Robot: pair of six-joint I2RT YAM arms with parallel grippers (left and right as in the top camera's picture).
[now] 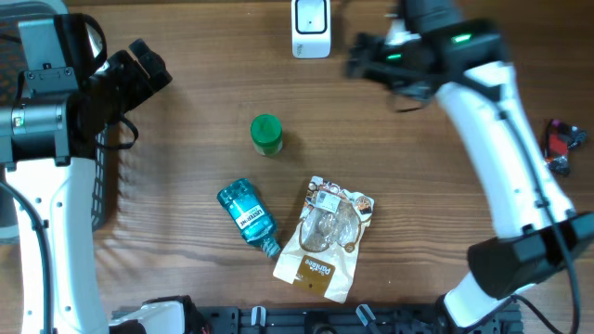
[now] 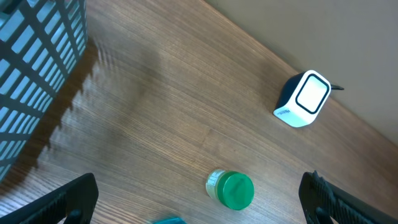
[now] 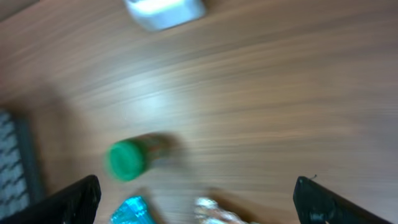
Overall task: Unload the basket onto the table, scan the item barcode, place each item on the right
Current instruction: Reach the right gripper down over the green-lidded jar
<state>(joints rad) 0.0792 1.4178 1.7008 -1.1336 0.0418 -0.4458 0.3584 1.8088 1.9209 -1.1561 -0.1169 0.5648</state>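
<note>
Two wide, empty pincers: left pincer (image 1: pixel 153 63), right pincer (image 1: pixel 355 57).
Jar (image 1: pixel 266 134) upright mid worktop (image 1: pixel 418 186), between them; scanner (image 1: pixel 310 28) at far edge.

Bare tabletop (image 1: pixel 204 74) between scanner (image 1: pixel 310 28) and jar (image 1: pixel 266 134); basket (image 1: pixel 104 186) at left edge.

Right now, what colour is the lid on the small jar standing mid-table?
Green. That round plastic lid shows best in the left wrist view.

Top-down overhead; both wrist views sharing scanner (image 1: pixel 311 28)
</note>
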